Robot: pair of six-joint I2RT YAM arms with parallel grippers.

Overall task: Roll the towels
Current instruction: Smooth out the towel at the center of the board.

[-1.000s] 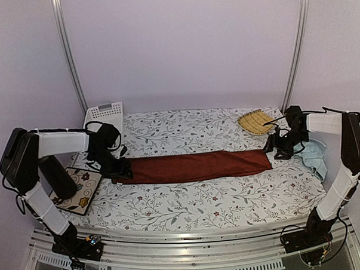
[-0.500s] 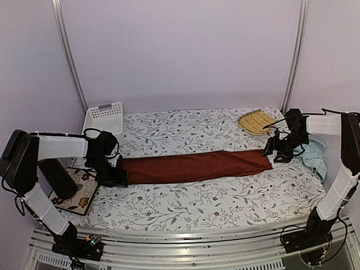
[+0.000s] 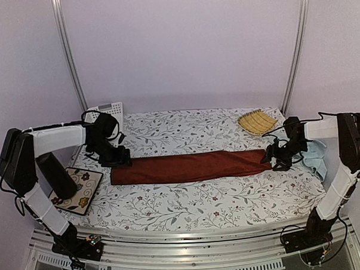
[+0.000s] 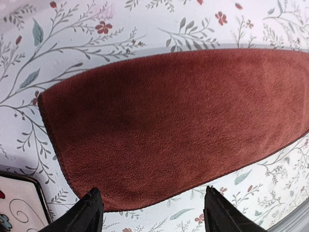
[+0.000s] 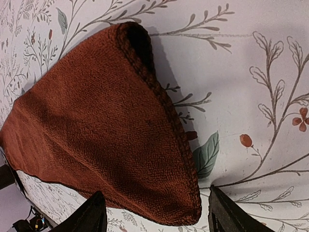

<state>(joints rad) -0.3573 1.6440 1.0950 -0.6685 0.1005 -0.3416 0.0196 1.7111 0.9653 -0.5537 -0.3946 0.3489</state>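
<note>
Red towel [image 3: 190,167] lies flat across the table's [image 3: 189,201] middle — rolling not begun. Both jaws hang released above its ends; next, pinch one end.

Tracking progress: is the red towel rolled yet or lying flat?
Flat, not rolled. The red towel lies as one long strip on the tablecloth; both wrist views show its ends uncoiled.

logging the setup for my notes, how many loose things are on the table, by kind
towels: 2 (rust-red towel, light blue towel)
yellow woven mat: 1
white basket: 1
floral tile: 1
total: 5
</note>
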